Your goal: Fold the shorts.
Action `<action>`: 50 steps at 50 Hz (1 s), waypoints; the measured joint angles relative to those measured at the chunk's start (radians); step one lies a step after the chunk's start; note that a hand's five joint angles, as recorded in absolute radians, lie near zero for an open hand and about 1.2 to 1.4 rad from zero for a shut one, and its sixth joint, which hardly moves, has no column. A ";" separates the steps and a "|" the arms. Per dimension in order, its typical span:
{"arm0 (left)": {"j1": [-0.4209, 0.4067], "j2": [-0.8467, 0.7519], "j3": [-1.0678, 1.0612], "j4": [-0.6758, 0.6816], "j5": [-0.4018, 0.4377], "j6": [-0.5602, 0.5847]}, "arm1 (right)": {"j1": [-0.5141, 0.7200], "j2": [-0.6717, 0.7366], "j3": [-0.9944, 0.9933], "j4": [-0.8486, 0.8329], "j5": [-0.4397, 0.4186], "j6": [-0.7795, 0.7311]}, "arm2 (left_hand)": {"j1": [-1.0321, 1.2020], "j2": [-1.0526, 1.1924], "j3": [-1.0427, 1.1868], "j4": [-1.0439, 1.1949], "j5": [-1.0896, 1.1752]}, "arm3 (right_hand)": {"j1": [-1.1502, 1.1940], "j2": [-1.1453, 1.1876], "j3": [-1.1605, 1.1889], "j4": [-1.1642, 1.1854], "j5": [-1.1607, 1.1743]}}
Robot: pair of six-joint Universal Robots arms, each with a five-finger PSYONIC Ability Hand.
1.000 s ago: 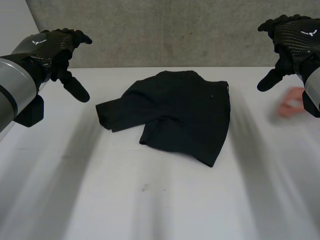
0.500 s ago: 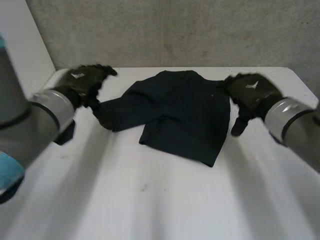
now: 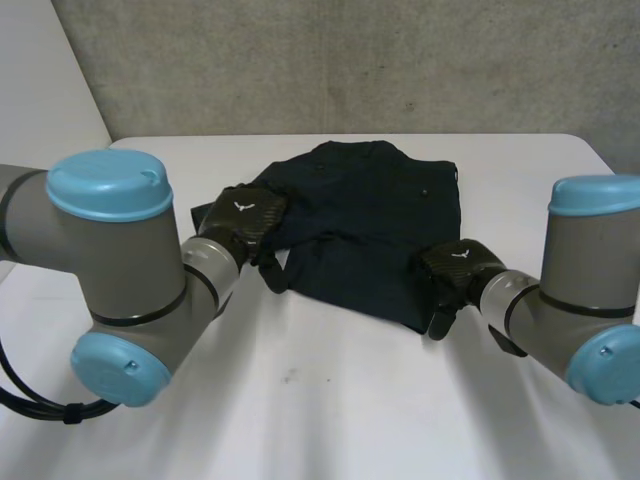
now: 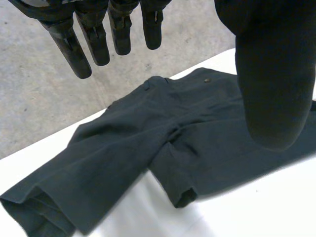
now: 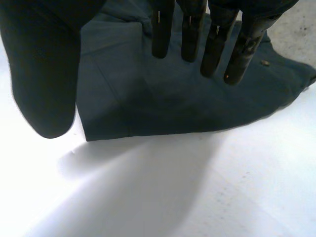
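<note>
We see both open: left robot hand [image 3: 245, 215] at nine o'clock on the shorts [image 3: 370, 215], right robot hand [image 3: 455, 272] at five o'clock; a shallow pinch could bunch the cloth.

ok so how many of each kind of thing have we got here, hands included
shorts: 1
black hands: 2, the left hand and the right hand
table: 1
total: 4
</note>
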 measured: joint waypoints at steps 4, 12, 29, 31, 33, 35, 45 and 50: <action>0.013 0.024 -0.012 -0.001 0.000 -0.001 | -0.001 0.054 -0.005 -0.065 -0.004 0.022 | 0.000 0.000 0.000 0.000 0.000 | 0.041 0.046 0.047 0.047 0.043; 0.019 0.046 -0.025 0.001 -0.001 -0.001 | 0.004 0.132 -0.033 -0.114 -0.001 0.026 | 0.000 0.000 0.000 0.000 0.000 | 0.128 0.147 0.144 0.148 0.133; 0.034 0.095 -0.031 0.004 -0.019 0.002 | 0.076 0.068 -0.051 -0.187 -0.001 0.052 | 0.000 -0.002 -0.002 -0.001 -0.002 | 0.674 0.824 0.817 0.836 0.819; 0.039 0.107 -0.032 0.003 -0.024 0.003 | 0.088 0.061 -0.052 -0.187 -0.001 0.057 | 0.000 -0.002 -0.002 -0.001 -0.002 | 0.674 0.824 0.819 0.836 0.818; 0.052 0.135 -0.032 0.000 -0.034 0.003 | 0.132 0.040 -0.057 -0.187 -0.001 0.082 | -0.004 -0.002 -0.002 -0.002 -0.004 | 0.674 0.824 0.820 0.837 0.819; 0.067 0.164 -0.033 -0.003 -0.041 0.003 | 0.165 0.032 -0.063 -0.187 -0.001 0.105 | -0.004 -0.002 -0.002 -0.002 -0.004 | 0.674 0.824 0.823 0.837 0.818; 0.179 0.364 -0.070 -0.008 -0.045 0.005 | 0.441 0.075 -0.181 -0.210 -0.037 0.319 | -0.004 -0.002 -0.002 -0.002 -0.004 | 0.674 0.824 0.829 0.837 0.819; 0.220 0.426 -0.092 -0.007 -0.039 0.004 | 0.532 0.142 -0.256 -0.256 -0.077 0.415 | -0.004 -0.002 -0.002 -0.002 -0.004 | 0.674 0.824 0.828 0.837 0.819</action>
